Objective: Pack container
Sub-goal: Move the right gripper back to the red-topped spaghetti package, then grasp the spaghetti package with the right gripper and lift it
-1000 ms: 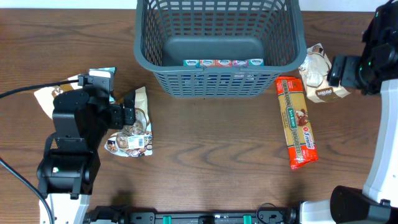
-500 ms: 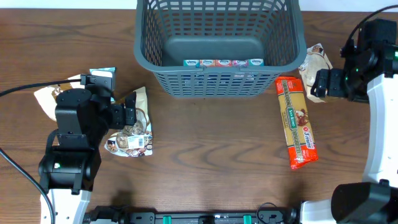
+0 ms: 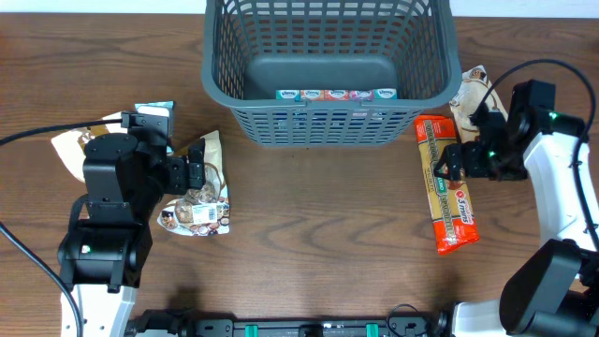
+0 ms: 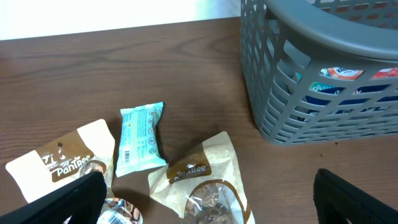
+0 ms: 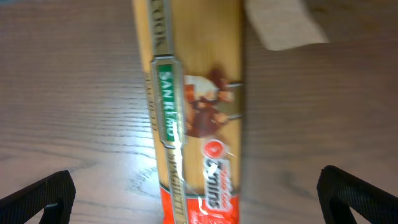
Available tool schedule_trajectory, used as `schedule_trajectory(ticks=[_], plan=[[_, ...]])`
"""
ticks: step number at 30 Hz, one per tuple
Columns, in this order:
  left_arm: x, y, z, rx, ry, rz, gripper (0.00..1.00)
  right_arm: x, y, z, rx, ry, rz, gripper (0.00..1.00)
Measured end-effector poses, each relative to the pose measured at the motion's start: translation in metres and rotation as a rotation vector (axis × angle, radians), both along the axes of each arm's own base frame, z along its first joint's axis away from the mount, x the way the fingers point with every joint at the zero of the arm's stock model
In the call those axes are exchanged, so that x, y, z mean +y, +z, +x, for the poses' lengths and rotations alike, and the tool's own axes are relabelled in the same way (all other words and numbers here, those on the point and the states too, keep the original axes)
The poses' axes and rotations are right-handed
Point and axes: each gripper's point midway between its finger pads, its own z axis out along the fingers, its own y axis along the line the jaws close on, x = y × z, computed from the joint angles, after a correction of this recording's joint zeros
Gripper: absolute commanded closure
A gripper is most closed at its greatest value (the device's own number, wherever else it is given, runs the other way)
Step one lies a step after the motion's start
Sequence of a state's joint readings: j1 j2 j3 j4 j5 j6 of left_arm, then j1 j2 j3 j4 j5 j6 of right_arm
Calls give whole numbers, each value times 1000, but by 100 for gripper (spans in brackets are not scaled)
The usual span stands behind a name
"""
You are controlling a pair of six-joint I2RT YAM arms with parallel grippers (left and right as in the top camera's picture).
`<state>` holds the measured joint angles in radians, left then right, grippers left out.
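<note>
**Container** [image 3: 328, 122]: dark grey lattice basket, upright at the far middle of the counter [image 3: 318, 234]. My left wrist camera sees its slotted wall [image 4: 298, 93] at the upper right. A row of small packs with coloured tops [image 3: 335, 95] stands inside against the near wall, showing through the slots [image 4: 348, 78].

**My left end effector** [image 3: 192, 173]: spread wide, holding nothing. Its two fingers sit at the bottom corners of the wrist view [image 4: 205, 199]. Below it lies a beige cookie packet [image 3: 201, 187] [image 4: 205, 180], flat on the counter.

**Other items on my left:**
- A small teal packet [image 3: 154, 117] [image 4: 141, 138], just beside the cookie packet.
- A white-and-brown pouch [image 3: 65, 145] [image 4: 62, 158], further out toward the counter's left edge.
- All three lie well apart from the container.

**My right end effector** [image 3: 454, 161]: spread wide, gripping nothing [image 5: 196, 186]. It is over a long orange-and-red packet [image 3: 446, 187] [image 5: 193, 93], with one finger on each side of it. The fingers do not touch the counter.

**Long packet:** lies flat, lengthwise toward me, its far end just beside the container's right front corner.

**Pale crumpled bag** [image 3: 477, 108]: near the container's right wall, beyond the long packet's far end. It shows blurred at the top of my right wrist view [image 5: 283, 22].
</note>
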<state>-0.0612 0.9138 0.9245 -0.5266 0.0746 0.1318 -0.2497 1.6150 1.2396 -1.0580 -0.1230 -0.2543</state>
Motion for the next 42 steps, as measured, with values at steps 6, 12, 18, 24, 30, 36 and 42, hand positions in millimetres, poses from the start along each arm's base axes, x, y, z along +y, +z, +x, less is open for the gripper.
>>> schedule_trajectory(ticks=[6,12,18,24,30,36,42], plan=[[0,0,0,0,0,0,1,11,-9,18,-110,147,39,1],[0,0,0,0,0,0,1,12,-10,26,-158,237,27,1],[0,0,0,0,0,0,1,7,-27,27,-115,238,15,1],[0,0,0,-1,0,0,1,7,-61,24,-20,206,46,1],[0,1,0,-3,0,0,1,5,-89,27,30,157,60,1],[0,1,0,-3,0,-1,1,1,-94,37,7,119,50,1],[0,1,0,-3,0,0,1,-2,-95,45,-19,86,42,3]])
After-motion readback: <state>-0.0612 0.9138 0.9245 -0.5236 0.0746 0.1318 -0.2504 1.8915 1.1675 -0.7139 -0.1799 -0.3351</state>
